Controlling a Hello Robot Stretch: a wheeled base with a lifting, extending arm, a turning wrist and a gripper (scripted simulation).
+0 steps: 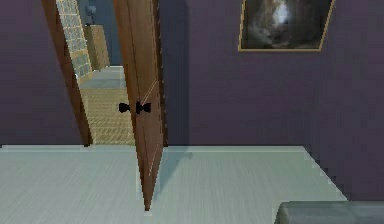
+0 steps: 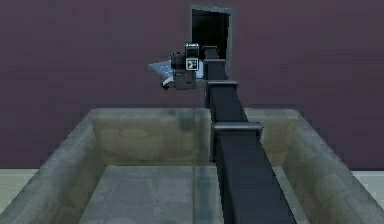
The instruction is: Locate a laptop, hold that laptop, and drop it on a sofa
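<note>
In the arm side view the dark arm [image 2: 235, 140] rises over a grey-green sofa [image 2: 70, 160] that has a back and two armrests. At its far end, the gripper [image 2: 166, 82] sits in front of the purple wall, above the sofa's back. A flat grey slab [image 2: 160, 67] hangs at the fingers, clear of the sofa, with a dark upright panel [image 2: 212, 28] behind it. Together they look like an open laptop, so the gripper holds it.
The forward view shows a brown door [image 1: 140, 95] standing ajar, with a doorway [image 1: 95, 70] to another room on its left. A framed picture [image 1: 285, 25] hangs on the purple wall. Pale floor [image 1: 200, 185] lies ahead, with a grey sofa corner [image 1: 325, 212] at bottom right.
</note>
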